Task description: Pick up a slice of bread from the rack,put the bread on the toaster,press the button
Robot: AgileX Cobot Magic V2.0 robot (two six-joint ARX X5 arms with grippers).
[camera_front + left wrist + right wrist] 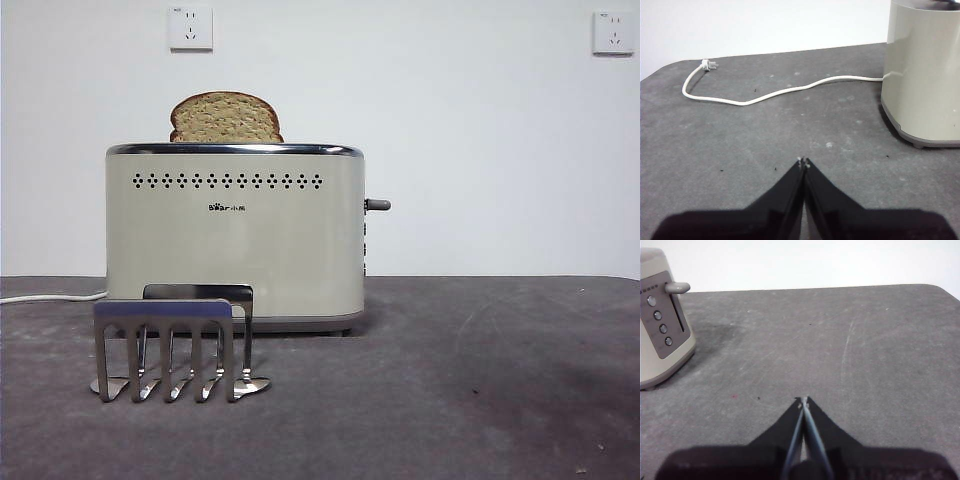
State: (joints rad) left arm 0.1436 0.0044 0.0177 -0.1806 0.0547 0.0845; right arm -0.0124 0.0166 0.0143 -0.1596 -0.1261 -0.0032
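Grey table (480, 380), slice of bread (225, 117) in toaster (235, 240), rack (165, 350) apparently empty.

Slice of bread (225, 117) upright in toaster (235, 240)

The slice of bread (225, 117) shows only its rounded upper part; the rest sits hidden inside the toaster (235, 240). The rack (172, 345) covers the toaster's lower front edge. Beside the left gripper (803, 162), the toaster is cut off by the picture's edge; beside the right gripper (803, 401), likewise. The logo's small characters are unreadable.
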